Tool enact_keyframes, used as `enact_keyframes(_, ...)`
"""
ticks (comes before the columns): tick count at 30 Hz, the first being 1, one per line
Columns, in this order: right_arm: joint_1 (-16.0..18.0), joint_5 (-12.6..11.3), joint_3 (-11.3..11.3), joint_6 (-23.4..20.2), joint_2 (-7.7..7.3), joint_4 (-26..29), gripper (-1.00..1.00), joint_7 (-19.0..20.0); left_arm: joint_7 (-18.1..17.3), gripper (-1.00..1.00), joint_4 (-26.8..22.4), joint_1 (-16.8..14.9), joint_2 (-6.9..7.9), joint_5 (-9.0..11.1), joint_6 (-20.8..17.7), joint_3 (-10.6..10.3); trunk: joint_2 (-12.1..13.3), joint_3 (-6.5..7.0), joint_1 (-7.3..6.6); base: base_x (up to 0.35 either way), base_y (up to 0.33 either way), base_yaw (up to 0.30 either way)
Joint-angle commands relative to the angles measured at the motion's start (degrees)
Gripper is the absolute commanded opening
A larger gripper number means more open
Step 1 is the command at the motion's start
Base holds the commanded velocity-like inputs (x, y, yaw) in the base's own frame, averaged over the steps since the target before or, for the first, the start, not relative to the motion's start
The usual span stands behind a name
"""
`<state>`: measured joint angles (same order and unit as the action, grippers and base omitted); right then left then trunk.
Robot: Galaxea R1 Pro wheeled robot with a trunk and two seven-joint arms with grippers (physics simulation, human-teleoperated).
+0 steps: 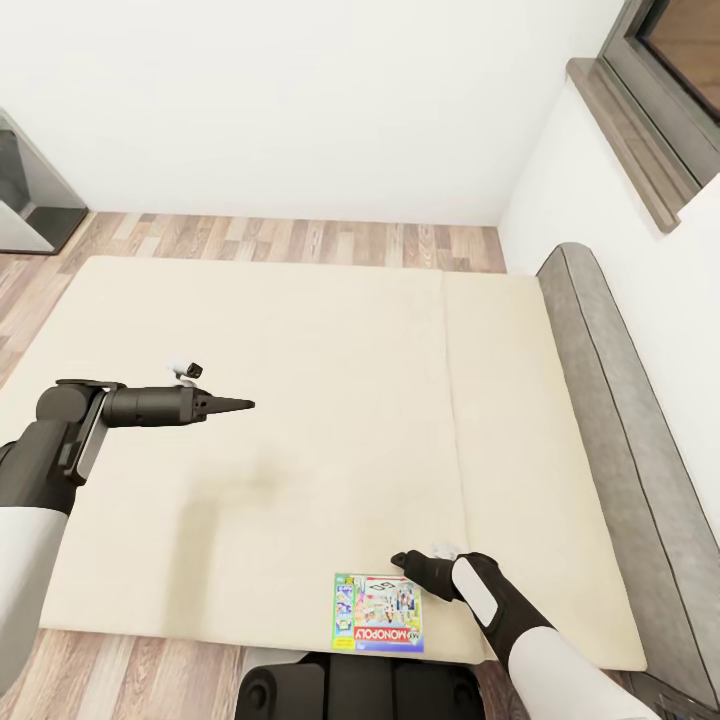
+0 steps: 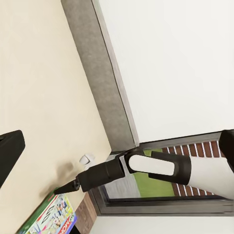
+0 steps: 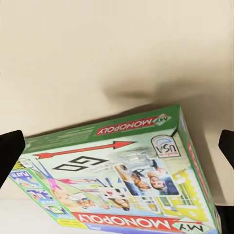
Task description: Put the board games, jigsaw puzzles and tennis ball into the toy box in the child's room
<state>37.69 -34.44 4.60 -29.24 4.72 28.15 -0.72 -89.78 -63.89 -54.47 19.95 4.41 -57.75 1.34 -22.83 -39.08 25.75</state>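
You are looking down on the bed [image 1: 300,400], a big flat beige mattress with lots of bare room on it. Its near edge runs along the bottom of the head view, and the wood floor [image 1: 290,240] shows past its far edge and at its left side. The grey headboard [image 1: 620,420] runs down the right side, tight against the white wall [image 1: 300,100], with a window [image 1: 670,70] above it.

One board game [image 1: 379,613] lies flat on the bed, right at the near edge, close to your body. It is a green box with a red band and lots of small pictures. In the right wrist view you see the board game [image 3: 122,175] from close up, with bare mattress all around its far side.

Your right hand [image 1: 400,558] hangs just above the far right corner of the box. Its two dark fingers [image 3: 10,148] sit wide apart at both sides of the right wrist view, so this hand is spread and holds nothing.

Your left hand [image 1: 245,404] hangs over the middle left of the bed, well apart from the box, pointing toward the headboard. Its fingers are wide apart. A soft shadow lies on the mattress under it.
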Motion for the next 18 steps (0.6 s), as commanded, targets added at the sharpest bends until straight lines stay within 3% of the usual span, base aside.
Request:
enact_keyframes(1, 0.0, -0.1, 0.1, -0.2, -0.01, 0.1, 1.0, -0.1, -0.2, 1.0, 0.0, 0.0, 0.02, 0.0, -0.6, 0.0, -0.1, -0.06, 0.03, 0.0, 0.0, -0.002)
enact_keyframes(18, 0.0, 0.1, 0.1, -0.2, -0.05, -0.3, 1.0, -0.1, -0.2, 1.0, 0.0, 0.0, 0.06, 0.0, -0.6, 0.0, -0.1, 0.16, 0.03, 0.0, 0.0, 0.0)
